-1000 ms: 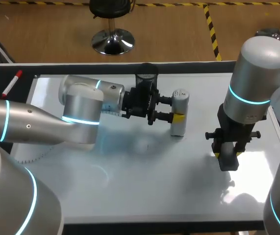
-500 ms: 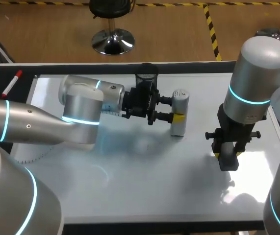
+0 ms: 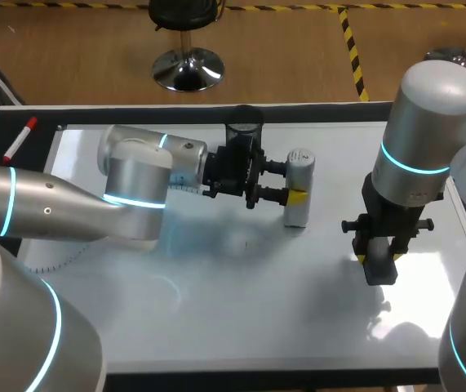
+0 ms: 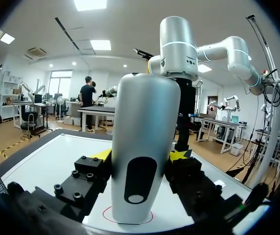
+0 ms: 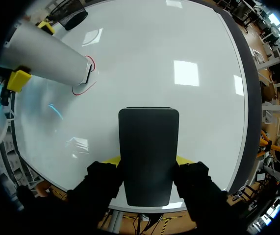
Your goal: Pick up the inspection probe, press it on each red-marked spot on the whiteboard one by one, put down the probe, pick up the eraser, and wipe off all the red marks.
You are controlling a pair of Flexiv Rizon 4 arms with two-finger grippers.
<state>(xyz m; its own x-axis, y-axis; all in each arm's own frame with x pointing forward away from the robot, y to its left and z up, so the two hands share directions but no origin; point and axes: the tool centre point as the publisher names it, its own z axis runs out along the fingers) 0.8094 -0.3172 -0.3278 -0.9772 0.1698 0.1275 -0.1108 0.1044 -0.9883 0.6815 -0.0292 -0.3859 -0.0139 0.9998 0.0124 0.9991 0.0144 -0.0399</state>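
With the two fingers (image 4: 87,175) of the left gripper (image 3: 295,181), pinches the white probe (image 4: 140,156) from both sides. Holds it standing up on the whiteboard (image 3: 241,302), with its bottom end inside a red ring (image 4: 106,212). With the fingers of the right gripper (image 5: 148,161), squeezes the black eraser (image 5: 148,137) from both sides, its end poking out past the yellow tips, over the board and well apart from the probe.
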